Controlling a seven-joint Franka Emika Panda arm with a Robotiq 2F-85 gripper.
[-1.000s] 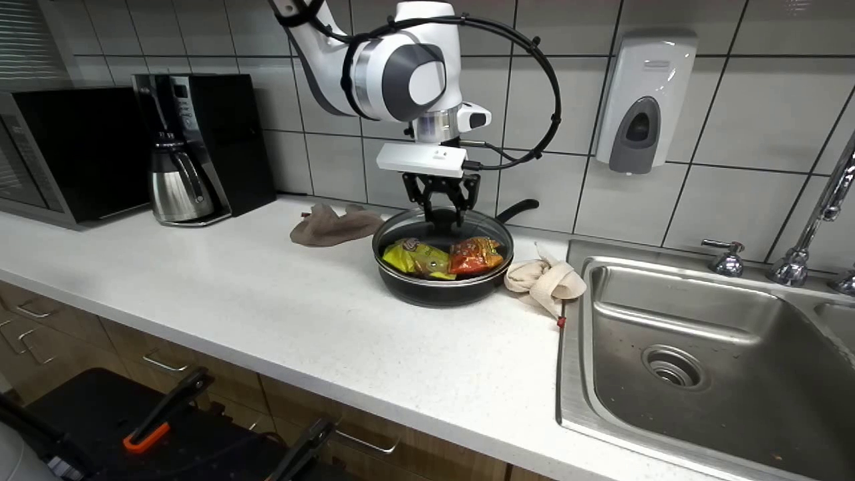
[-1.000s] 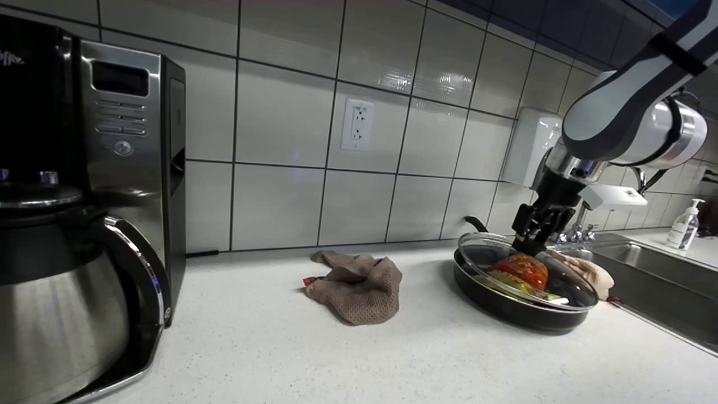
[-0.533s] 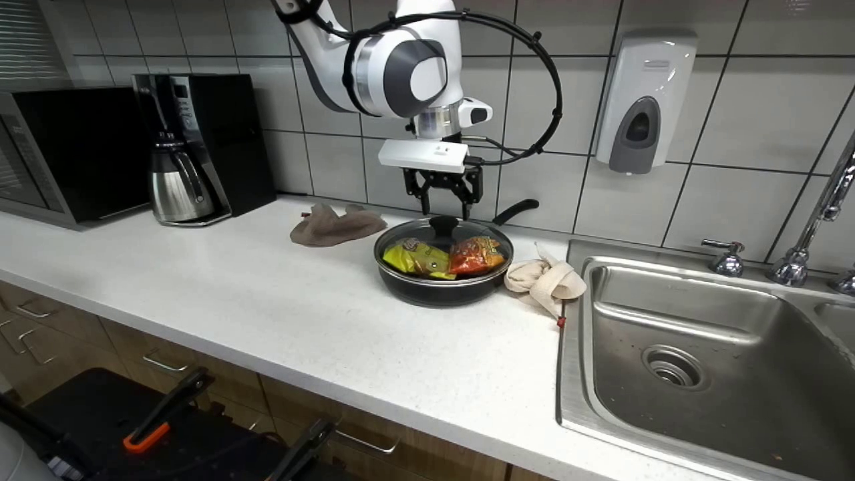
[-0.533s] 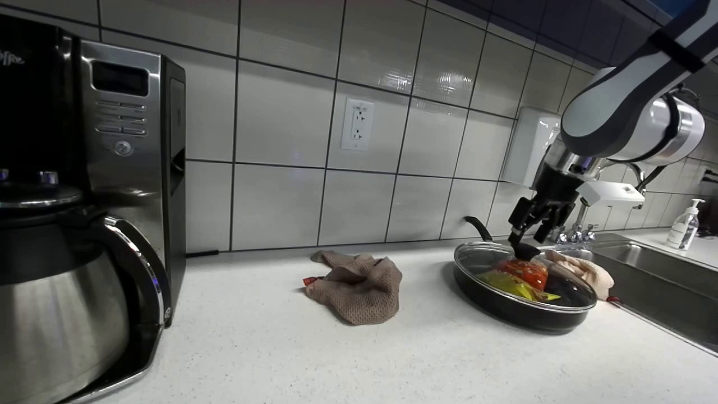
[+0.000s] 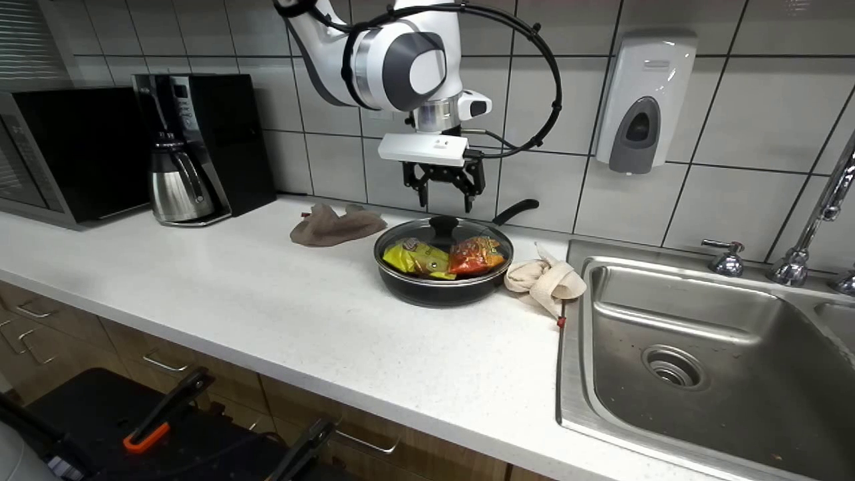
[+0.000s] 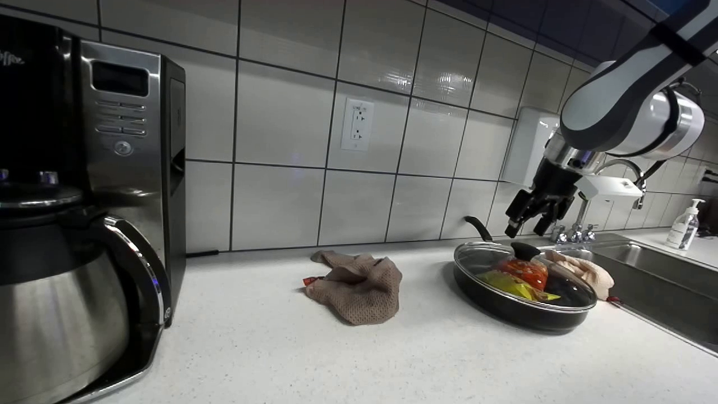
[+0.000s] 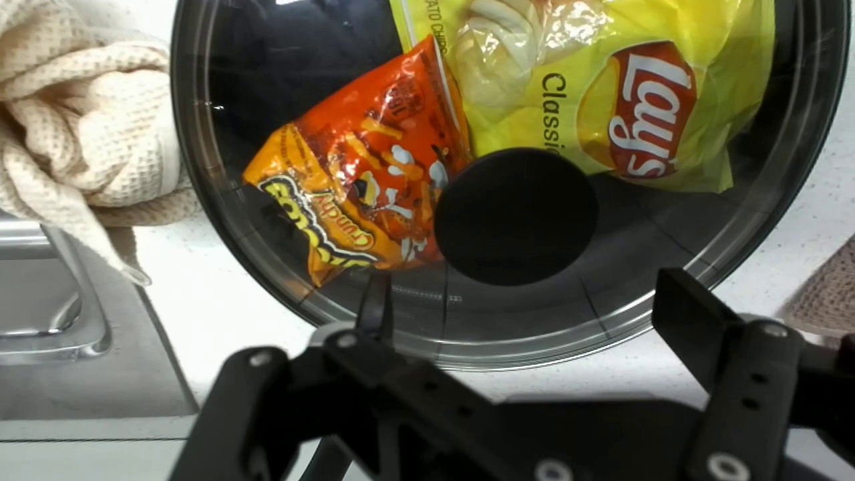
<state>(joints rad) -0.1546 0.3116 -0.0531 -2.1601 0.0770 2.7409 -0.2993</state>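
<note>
My gripper [image 5: 445, 207] stands open above the pan with nothing between its fingers. Just under it is the black round knob [image 7: 518, 217] of a clear glass lid [image 6: 477, 257], and a small gap separates the fingertips from the knob in both exterior views. The lid rests flat on the black frying pan [image 5: 441, 294], whose handle [image 5: 517, 210] points back toward the wall. Through the glass I see a yellow Lay's bag [image 7: 621, 113] and an orange-red Crunchy Cheetos bag [image 7: 374, 180] lying in the pan.
A beige knotted cloth [image 5: 546, 280] lies between the pan and the steel sink [image 5: 578, 374]. On the pan's other side lies a brown cloth [image 6: 359, 286]. A coffee maker [image 5: 230, 140] and a microwave [image 5: 80, 147] stand farther along. The tiled wall [image 6: 280, 207] rises close behind the pan.
A second ago the jaws were around the knob and the lid sat tilted on the pan. The lid has settled flat, the jaws have spread off the knob, and the gripper has risen slightly.
</note>
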